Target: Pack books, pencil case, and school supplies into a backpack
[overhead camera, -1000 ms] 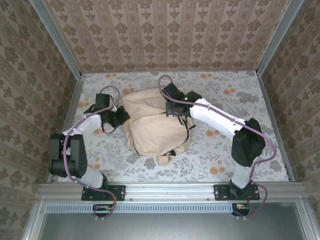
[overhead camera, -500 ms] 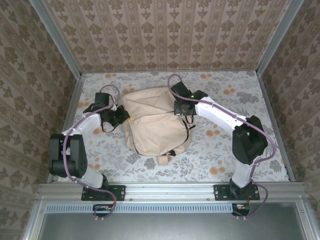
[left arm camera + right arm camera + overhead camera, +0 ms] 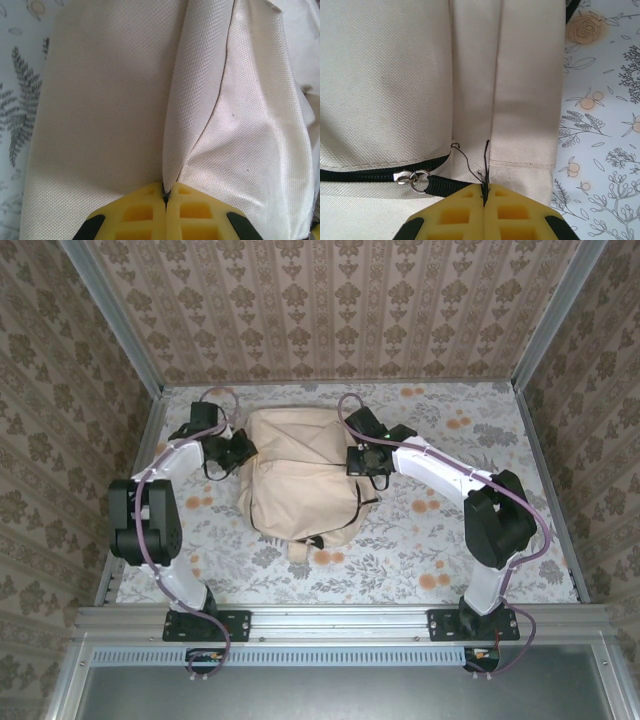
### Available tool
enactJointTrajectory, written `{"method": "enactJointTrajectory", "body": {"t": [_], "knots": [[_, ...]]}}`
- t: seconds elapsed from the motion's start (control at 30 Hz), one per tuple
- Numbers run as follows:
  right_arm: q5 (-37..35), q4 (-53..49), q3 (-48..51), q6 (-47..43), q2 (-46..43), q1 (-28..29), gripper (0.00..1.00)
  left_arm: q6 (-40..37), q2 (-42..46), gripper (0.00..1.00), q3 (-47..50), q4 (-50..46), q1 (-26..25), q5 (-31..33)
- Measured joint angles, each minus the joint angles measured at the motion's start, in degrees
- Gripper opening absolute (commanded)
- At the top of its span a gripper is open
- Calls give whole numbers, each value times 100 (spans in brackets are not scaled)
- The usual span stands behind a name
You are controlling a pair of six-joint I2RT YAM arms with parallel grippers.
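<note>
The cream-beige backpack (image 3: 300, 480) lies on the table between my two arms. At its left edge, my left gripper (image 3: 240, 450) is shut on a raised fold of its fabric. In the left wrist view the yellow fingertips (image 3: 165, 190) pinch that fold of the backpack (image 3: 110, 100). My right gripper (image 3: 360, 462) is at its right side, shut (image 3: 484, 189) on the black zipper pull strap (image 3: 442, 186), which hangs from a metal ring (image 3: 417, 180) on the dark zipper (image 3: 370, 174). The books, pencil case and school supplies are out of view.
The floral table cloth (image 3: 470, 440) lies bare to the right and in front of the backpack. Wallpapered walls and metal posts (image 3: 150, 410) close in the table on three sides. A small strap end (image 3: 300, 545) sticks out at the backpack's near edge.
Both grippers stayed shut on the backpack. The left arm pulled its side farther back, and the bag shifted left and away, now lying squarer.
</note>
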State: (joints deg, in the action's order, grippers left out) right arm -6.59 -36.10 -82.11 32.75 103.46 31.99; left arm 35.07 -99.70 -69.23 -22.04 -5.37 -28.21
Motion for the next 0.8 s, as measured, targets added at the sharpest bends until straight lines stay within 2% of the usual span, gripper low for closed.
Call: {"method": "enactJointTrajectory", "body": {"t": [0.1,0.13,0.2,0.23,0.3,0.37,0.43,0.53,0.7,0.8], "knots": [[267,160,22,4,0,-13,0,-87,-98,23,-136,-9,0,111],[428,227,46,22,0,-22,0,-146,-98,32,-173,-2,13,195],[765,354,76,63,0,-31,4,-177,-96,41,-278,4,57,315],[929,426,85,81,0,-35,11,-203,-92,44,-323,9,61,393],[1119,522,94,146,-2,-48,34,-238,-26,51,-341,-22,59,560],[1233,656,186,181,-81,-55,53,-284,111,54,-341,-188,4,769],[1290,728,431,201,-334,-90,64,-352,358,56,-328,-391,-142,1040],[1309,743,815,164,-935,-214,71,-439,885,57,-216,-597,-518,1394],[1421,828,1447,146,-1982,-542,72,-649,1698,57,42,-844,-1447,1832],[1615,894,1858,151,-2288,-737,72,-730,1886,57,125,-949,-2116,2057]]}}
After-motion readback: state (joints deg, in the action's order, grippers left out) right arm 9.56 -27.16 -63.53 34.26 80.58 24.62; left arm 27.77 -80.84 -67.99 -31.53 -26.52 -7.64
